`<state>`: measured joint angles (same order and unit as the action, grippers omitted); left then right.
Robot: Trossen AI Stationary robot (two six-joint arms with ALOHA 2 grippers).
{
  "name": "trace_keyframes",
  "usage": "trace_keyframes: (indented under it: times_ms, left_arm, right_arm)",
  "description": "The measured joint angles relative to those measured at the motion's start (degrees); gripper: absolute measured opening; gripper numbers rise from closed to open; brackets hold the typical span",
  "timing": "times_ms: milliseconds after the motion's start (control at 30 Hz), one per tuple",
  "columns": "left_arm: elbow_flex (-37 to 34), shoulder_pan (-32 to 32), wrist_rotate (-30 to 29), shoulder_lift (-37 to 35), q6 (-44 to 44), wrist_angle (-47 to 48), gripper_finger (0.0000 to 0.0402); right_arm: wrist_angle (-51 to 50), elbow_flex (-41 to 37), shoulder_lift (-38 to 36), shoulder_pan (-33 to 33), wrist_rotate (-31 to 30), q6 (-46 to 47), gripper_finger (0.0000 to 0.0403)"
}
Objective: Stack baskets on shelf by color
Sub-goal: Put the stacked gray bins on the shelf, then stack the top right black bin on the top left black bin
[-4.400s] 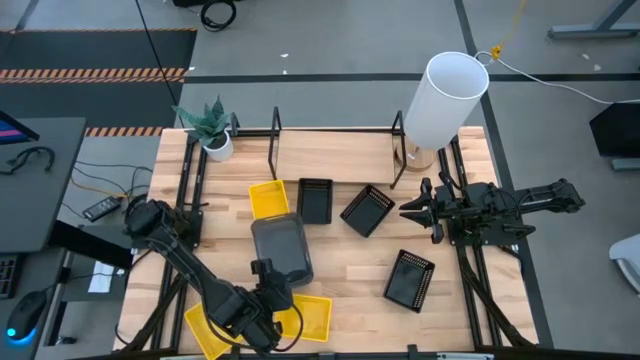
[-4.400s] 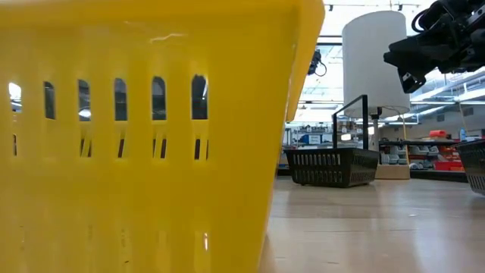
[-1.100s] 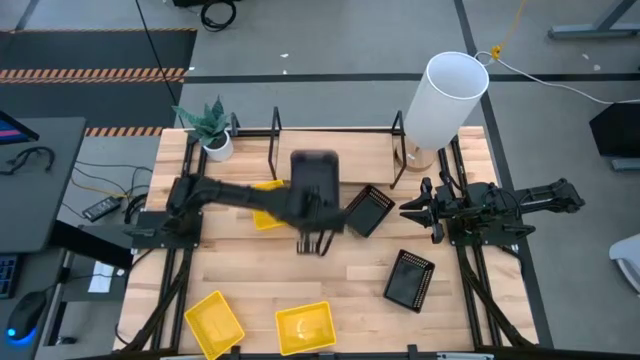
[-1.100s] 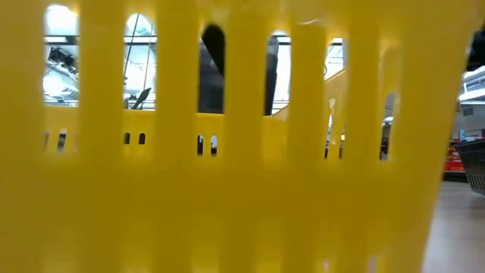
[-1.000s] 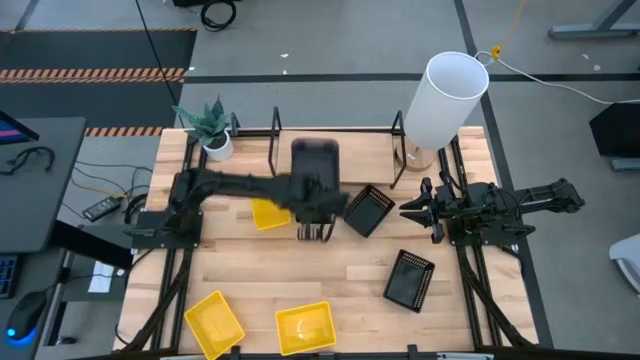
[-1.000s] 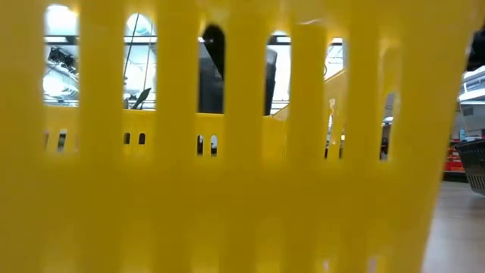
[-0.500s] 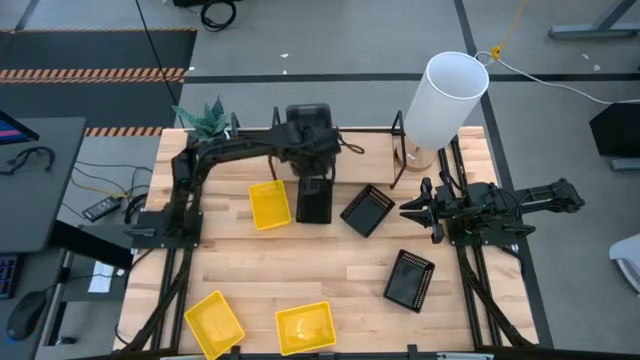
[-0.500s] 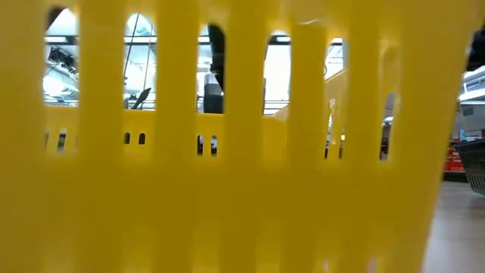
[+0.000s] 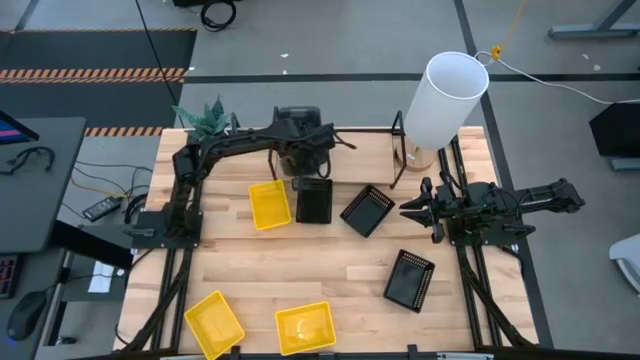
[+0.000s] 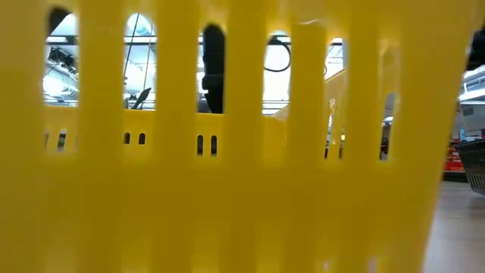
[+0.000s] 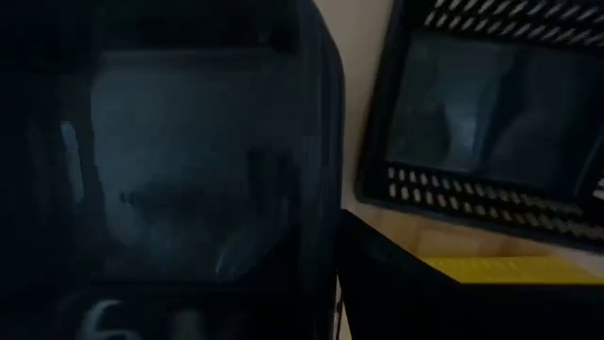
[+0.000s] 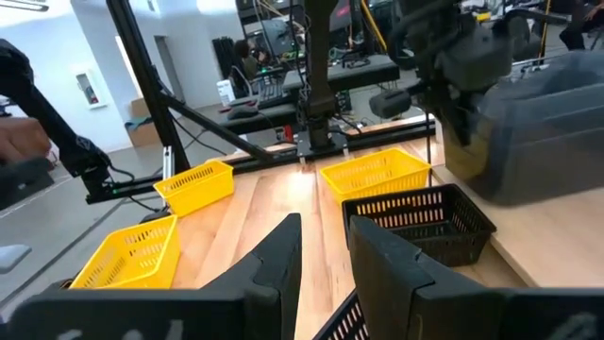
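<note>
In the high view my left gripper (image 9: 301, 152) reaches to the table's far edge and is shut on a dark grey basket (image 9: 297, 120). The basket sits at the black tube shelf (image 9: 355, 129), just right of one upright post. I cannot tell whether it rests on the shelf. Three yellow baskets (image 9: 267, 203) (image 9: 213, 322) (image 9: 305, 325) and three black perforated baskets (image 9: 314, 200) (image 9: 367, 210) (image 9: 409, 278) lie flat on the table. My right gripper (image 9: 412, 210) waits open at the right side, pointing level toward the table's middle. My left gripper holds the dark grey basket by its near short rim (image 12: 477, 109), coming from above with the fingers pointing down. The gripper's own body hides the fingertips. The basket (image 11: 189, 170) stays roughly level, open side up, stretching away from the fingers toward the far edge.
A tall white cylinder (image 9: 445, 95) stands at the far right by a shelf post, and a small potted plant (image 9: 207, 125) stands at the far left. One yellow basket's slotted wall (image 10: 227, 189) fills the low view. Bare wood lies between the baskets in the middle.
My left gripper has carried the dark grey basket from over the table's middle toward the far edge and slightly right, into the shelf, sinking a little. The black basket that it passed over is now partly covered at its far end.
</note>
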<state>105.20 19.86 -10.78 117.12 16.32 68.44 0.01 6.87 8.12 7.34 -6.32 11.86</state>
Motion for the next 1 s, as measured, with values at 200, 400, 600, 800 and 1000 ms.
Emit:
trace_keyframes:
  times_ms: [200, 400, 600, 800, 1000]
  left_arm:
    - [-0.62, 0.22, -2.68, -0.02, -0.48, 0.96, 0.0063]
    - [-0.62, 0.22, -3.79, -0.02, -0.91, 1.21, 0.0096]
    - [-0.62, 0.0, -4.18, -0.18, -2.75, 1.87, 0.0137]
    - [-0.6, -1.48, -4.24, -2.49, -3.28, 1.83, 0.0177]
    - [-0.51, -3.73, -6.35, -6.42, -3.63, -0.36, 0.0199]
  right_arm:
    - [0.0, 0.0, 0.02, 0.02, 0.02, 0.02, 0.0098]
    - [-0.02, 0.0, 0.02, 0.02, 0.02, 0.01, 0.0098]
    - [-0.02, 0.0, 0.02, 0.0, 0.02, 0.01, 0.0098]
    - [-0.02, 0.0, 0.0, 0.02, 0.02, 0.0, 0.0098]
    - [-0.02, 0.0, 0.02, 0.0, 0.02, 0.02, 0.0098]
